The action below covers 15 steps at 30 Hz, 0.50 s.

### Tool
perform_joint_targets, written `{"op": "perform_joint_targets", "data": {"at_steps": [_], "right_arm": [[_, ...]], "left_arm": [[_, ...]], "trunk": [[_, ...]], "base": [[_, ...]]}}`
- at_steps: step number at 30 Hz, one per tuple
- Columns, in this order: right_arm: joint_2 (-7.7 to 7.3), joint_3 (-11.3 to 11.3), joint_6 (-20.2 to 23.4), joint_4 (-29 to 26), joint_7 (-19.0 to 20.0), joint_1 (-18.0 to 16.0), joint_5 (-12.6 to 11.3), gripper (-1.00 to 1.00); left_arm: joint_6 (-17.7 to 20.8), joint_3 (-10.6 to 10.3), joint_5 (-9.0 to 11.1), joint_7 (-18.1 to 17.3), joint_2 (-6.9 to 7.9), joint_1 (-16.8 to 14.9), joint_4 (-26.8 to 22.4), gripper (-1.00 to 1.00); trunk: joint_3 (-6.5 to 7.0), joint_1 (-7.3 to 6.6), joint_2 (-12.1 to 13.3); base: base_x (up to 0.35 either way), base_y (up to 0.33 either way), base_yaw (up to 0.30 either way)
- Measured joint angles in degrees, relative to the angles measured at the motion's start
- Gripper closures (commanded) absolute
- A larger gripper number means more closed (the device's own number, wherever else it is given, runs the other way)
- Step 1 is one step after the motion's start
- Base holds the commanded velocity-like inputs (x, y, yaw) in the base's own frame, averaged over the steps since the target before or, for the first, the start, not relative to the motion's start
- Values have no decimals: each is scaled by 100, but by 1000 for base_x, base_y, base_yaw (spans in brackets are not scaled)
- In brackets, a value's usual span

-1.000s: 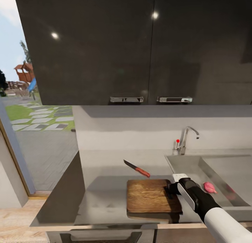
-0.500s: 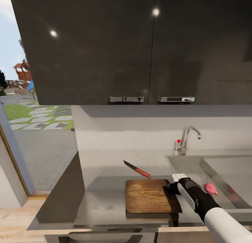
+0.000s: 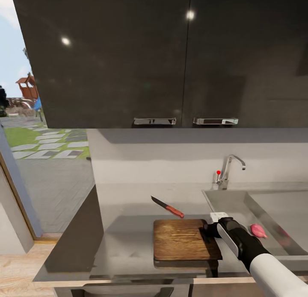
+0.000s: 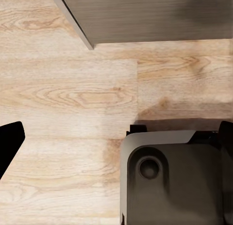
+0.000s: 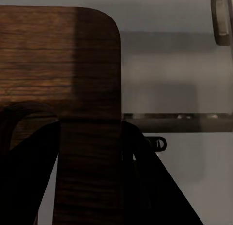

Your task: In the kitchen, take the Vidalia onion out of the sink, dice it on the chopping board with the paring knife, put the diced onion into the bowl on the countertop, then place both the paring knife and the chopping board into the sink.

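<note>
- Right gripper (image 3: 208, 230) at the chopping board's (image 3: 185, 239) sink-side edge; in the right wrist view its fingers (image 5: 29, 152) straddle that edge, clamped on the board
- Left gripper: can't tell, wrist cam looks at wood floor
- Vidalia onion (image 3: 257, 230) lies whole in the sink (image 3: 222, 203)
- Paring knife (image 3: 167, 207) on countertop (image 3: 124, 241) just behind board
- Progress: onion not fetched, no dicing; nearly everything left

The right arm (image 3: 256, 256) reaches forward and left, jaws clamped on the chopping board (image 3: 182, 239) (at its near right edge)
</note>
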Motion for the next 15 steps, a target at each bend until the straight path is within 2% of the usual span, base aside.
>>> {"op": "perform_joint_targets", "data": {"at_steps": [7, 15], "right_arm": [[0, 0, 0, 1, -1, 0, -3, 100], [0, 1, 0, 2, 0, 0, 2, 100]], "left_arm": [[0, 3, 2, 0, 0, 0, 0, -100], [-4, 2, -5, 0, 8, 0, 0, -100]], "trunk": [[0, 0, 0], [0, -2, 0]], "base": [[14, 0, 0], [190, 0, 0]]}}
